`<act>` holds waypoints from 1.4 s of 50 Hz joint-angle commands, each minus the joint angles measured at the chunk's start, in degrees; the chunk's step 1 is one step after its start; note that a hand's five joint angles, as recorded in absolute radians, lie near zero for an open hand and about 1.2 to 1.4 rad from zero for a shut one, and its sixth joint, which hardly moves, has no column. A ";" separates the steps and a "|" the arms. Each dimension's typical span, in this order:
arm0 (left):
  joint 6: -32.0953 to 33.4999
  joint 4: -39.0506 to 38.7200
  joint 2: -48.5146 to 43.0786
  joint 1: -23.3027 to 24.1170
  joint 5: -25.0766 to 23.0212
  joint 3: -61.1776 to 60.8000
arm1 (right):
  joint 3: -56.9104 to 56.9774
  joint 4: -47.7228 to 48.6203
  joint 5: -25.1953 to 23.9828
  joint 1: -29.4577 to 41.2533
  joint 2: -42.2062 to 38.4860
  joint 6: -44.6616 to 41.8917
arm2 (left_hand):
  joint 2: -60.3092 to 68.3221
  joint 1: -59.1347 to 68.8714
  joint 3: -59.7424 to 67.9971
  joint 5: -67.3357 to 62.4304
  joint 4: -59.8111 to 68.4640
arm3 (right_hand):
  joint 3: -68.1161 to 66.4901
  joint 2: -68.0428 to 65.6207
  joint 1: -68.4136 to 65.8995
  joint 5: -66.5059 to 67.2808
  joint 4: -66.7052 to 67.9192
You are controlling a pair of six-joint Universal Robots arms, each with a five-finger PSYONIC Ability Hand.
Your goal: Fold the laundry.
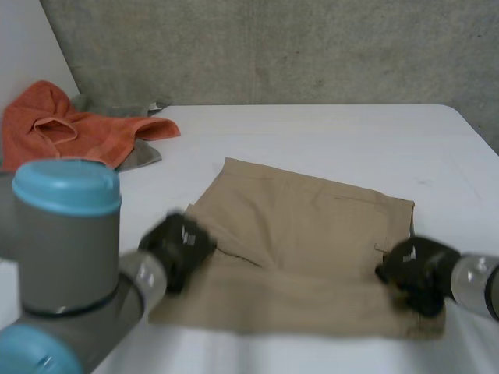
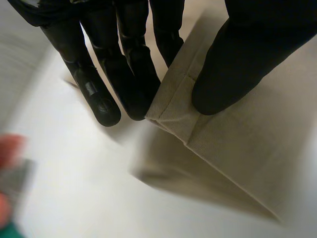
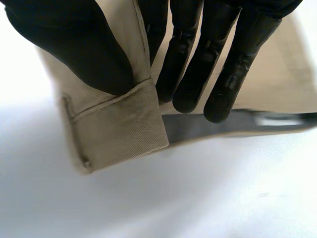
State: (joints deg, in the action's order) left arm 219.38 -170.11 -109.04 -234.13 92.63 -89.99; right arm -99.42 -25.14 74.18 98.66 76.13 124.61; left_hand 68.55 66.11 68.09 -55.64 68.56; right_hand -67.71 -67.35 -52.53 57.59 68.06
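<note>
Tan garment (image 1: 312, 234) lies only partly on the white table (image 1: 312, 132), roughly mid-table, folded over on itself with the near part doubled and held up by both hands. Stitched hems and seams visible on it, plain fabric.

Left hand (image 1: 178, 248) is at the garment's left edge, near side. In the left wrist view the thumb (image 2: 237, 64) presses down on top of the hemmed corner and the fingers (image 2: 124, 69) run straight along the other side of that edge, tips at the hem. Corner is pinched between thumb and fingers and looks a little raised off the table.

Right hand (image 1: 417, 273) is at the garment's near right corner. In the right wrist view its thumb (image 3: 74, 39) sits on top of the hem band and the fingers (image 3: 223, 59) reach in under the top layer, so the layer is clamped between them. That layer is lifted clear of the one below.

Orange cloth (image 1: 62, 128) is bunched well away from the garment, toward the table's far left corner. Grey-green cloth (image 1: 144, 154) lies partly under the orange one, on its garment side. Neither touches the tan garment.

Left arm (image 1: 70, 249), with its grey joint and blue cap, is left of the garment on the near side.
</note>
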 commanded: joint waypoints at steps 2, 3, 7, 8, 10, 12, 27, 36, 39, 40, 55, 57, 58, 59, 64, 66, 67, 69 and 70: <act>-0.88 -16.21 -12.58 -0.28 4.92 15.26 | 8.71 13.96 2.28 1.01 -5.11 7.57 | 11.45 13.89 11.91 -14.36 11.44 | -12.29 -12.65 -27.47 12.41 11.94; -0.71 -19.09 -15.30 -0.28 5.36 18.06 | 9.41 15.98 2.72 1.19 -5.72 8.01 | 11.45 13.89 11.91 -14.36 11.44 | -12.29 -12.65 -27.47 12.41 11.94; -0.18 -25.00 -22.78 -0.45 5.19 24.67 | 12.93 24.42 5.09 1.89 -10.37 8.81 | 11.45 13.89 11.91 -14.36 11.44 | -12.29 -12.65 -27.47 12.41 11.94; 0.08 -26.14 -24.10 -0.45 5.19 26.16 | 14.59 27.66 6.31 2.41 -12.47 8.55 | 11.45 13.89 11.91 -14.36 11.44 | -12.29 -12.65 -27.47 12.41 11.94; 1.92 -29.73 -28.74 -0.45 5.02 30.37 | 16.35 30.49 7.81 3.03 -14.77 8.54 | 11.45 13.89 11.91 -14.36 11.44 | -12.29 -12.65 -27.47 12.41 11.94; 3.50 -31.94 -31.66 -0.63 4.84 33.28 | 18.90 34.27 9.22 3.91 -18.72 7.76 | 11.45 13.89 11.91 -14.36 11.44 | -12.29 -12.65 -27.47 12.41 11.94; 5.45 -40.83 -44.52 -0.98 0.71 46.50 | 28.32 46.94 13.88 5.40 -33.07 4.58 | -58.55 -56.11 -58.09 55.64 -58.56 | 57.71 57.35 42.53 -57.59 -58.06; -2.37 -42.06 -28.87 -0.19 0.80 26.63 | 16.73 30.46 11.26 4.62 -13.22 22.23 | -58.55 -56.11 -58.09 55.64 -58.56 | 57.71 57.35 42.53 -57.59 -58.06; -4.13 -41.80 -24.74 0.25 0.88 19.86 | 15.05 24.63 9.15 4.09 -11.79 25.93 | -58.55 -56.11 -58.09 55.64 -58.56 | 57.71 57.35 42.53 -57.59 -58.06; -4.48 -41.71 -24.03 0.34 0.88 18.63 | 13.48 21.91 7.66 3.30 -11.44 27.42 | -58.55 -56.11 -58.09 55.64 -58.56 | 57.71 57.35 42.53 -57.59 -58.06; -7.12 -41.36 -19.10 0.34 0.88 7.37 | 4.15 29.26 5.36 -0.57 -13.81 27.36 | -58.55 -56.11 -58.09 55.64 -58.56 | 20.71 20.36 5.54 -20.60 -21.06; -7.04 -41.36 -19.10 0.25 0.97 7.28 | 3.97 30.58 6.23 -1.01 -14.16 25.87 | -58.55 -56.11 -58.09 55.64 -58.56 | -12.09 -12.45 -27.26 12.21 11.74; -7.03 -41.36 -19.10 0.25 0.97 7.37 | 3.97 30.94 6.50 -1.36 -14.08 25.34 | -58.55 -56.11 -58.09 55.64 -58.56 | -12.29 -12.65 -27.46 12.40 11.94; -7.03 -41.27 -19.02 0.25 0.97 7.28 | 3.88 31.29 6.85 -1.80 -13.99 24.90 | -58.55 -56.11 -58.09 55.64 -58.56 | -12.29 -12.65 -27.47 12.41 11.94; -7.03 -41.09 -17.61 0.25 0.97 6.84 | 1.51 32.79 7.73 -4.35 -8.64 19.37 | -58.55 -56.11 -58.09 55.64 -58.56 | -12.29 -12.65 -27.47 12.41 11.94; -7.12 -40.74 -16.29 0.08 0.97 6.05 | 0.81 32.61 7.82 -5.31 -6.70 16.38 | -58.55 -56.11 -58.09 55.64 -58.56 | -12.29 -12.65 -27.47 12.41 11.94; -7.12 -40.66 -15.94 -0.01 0.97 5.79 | 0.28 32.35 7.99 -6.53 -5.47 12.62 | -58.55 -56.11 -58.09 55.64 -58.56 | -12.29 -12.65 -27.47 12.41 11.94; -7.21 -40.66 -14.89 -0.10 0.97 4.74 | 0.01 32.35 8.08 -7.42 -5.11 8.65 | -58.55 -56.11 -58.09 55.64 -58.56 | -12.29 -12.65 -27.47 12.41 11.94; -7.21 -40.66 -14.62 -0.19 0.97 4.38 | 0.10 32.43 8.43 -7.60 -4.85 4.63 | -58.55 -56.11 -58.09 55.64 -58.56 | -12.29 -12.65 -27.47 12.41 11.94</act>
State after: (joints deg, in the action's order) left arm 212.32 -211.12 -126.54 -233.97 93.61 -83.41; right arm -97.86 7.65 81.96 94.09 67.00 142.94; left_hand 11.70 10.77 12.05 -2.64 11.63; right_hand -66.75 -67.02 -51.99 53.82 68.05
